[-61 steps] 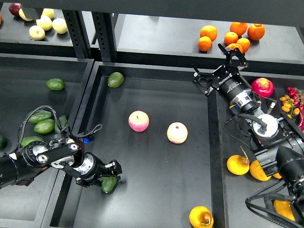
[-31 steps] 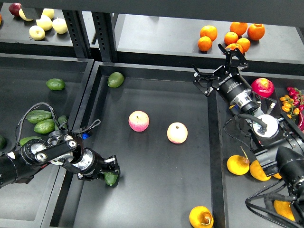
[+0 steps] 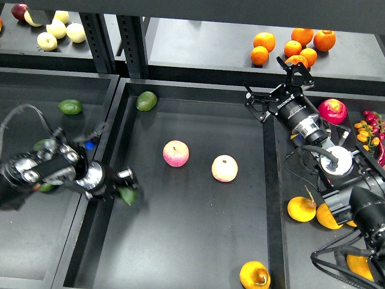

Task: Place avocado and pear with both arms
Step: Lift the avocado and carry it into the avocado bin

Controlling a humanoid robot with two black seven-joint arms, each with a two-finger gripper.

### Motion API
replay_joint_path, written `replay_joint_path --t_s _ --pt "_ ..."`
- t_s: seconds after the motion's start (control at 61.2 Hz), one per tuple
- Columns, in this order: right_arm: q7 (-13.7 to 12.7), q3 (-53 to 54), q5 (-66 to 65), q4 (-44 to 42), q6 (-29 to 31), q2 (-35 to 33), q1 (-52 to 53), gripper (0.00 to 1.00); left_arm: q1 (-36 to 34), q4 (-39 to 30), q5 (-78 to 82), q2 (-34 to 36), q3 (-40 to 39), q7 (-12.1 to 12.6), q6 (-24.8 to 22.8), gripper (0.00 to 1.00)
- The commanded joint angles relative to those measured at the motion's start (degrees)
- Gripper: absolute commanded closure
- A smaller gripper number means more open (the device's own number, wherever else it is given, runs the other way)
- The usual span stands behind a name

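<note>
The avocado (image 3: 127,195) sits right at the tip of the left gripper (image 3: 123,186), at the left edge of the middle tray (image 3: 198,253), a dark-green shape caught between the jaws and blurred by motion. The left jaws are closed in on it, narrow, with the fruit poking out below and to the right of them; whether it touches the tray surface cannot be told through the blur. The pear (image 3: 254,275) lies well apart from both grippers, down at the near edge of the same tray toward its right corner, yellow-orange with a dark brown patch facing up, resting alone on the dark surface. The right gripper (image 3: 278,82) is far from it, up at the tray's far right corner near the oranges (image 3: 293,46) on the shelf behind; its jaws are spread wide, one finger reaching left over the tray rim and the other pointing up toward the oranges, with nothing between them. Two pink-and-yellow apples (image 3: 175,153) lie side by side in the middle of the tray, between the two grippers, and a rounder green avocado (image 3: 146,100) rests near the tray's far left corner.
</note>
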Motion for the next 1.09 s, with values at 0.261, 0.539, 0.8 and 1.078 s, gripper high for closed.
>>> replay_joint_path --t_s 0.261,0.539,0.8,1.078 --pt "0.00 -0.27 0.00 0.06 0.00 0.00 -0.09 0.00 -0.15 0.67 -1.03 11.34 -1.41 0.00 -0.01 0.72" --pt "-0.09 -0.44 -0.09 0.15 0.00 0.00 0.00 0.00 0.64 2.25 -0.94 15.04 -1.85 0.00 -0.01 0.71" --pt "-0.09 -0.44 -0.09 0.06 0.00 0.00 -0.09 0.00 3.36 5.86 -0.85 15.39 -2.82 0.00 -0.01 0.71" --pt "-0.09 -0.53 -0.26 0.06 0.00 0.00 -0.09 0.00 5.47 9.46 -0.67 15.04 -3.08 0.00 -0.01 0.70"
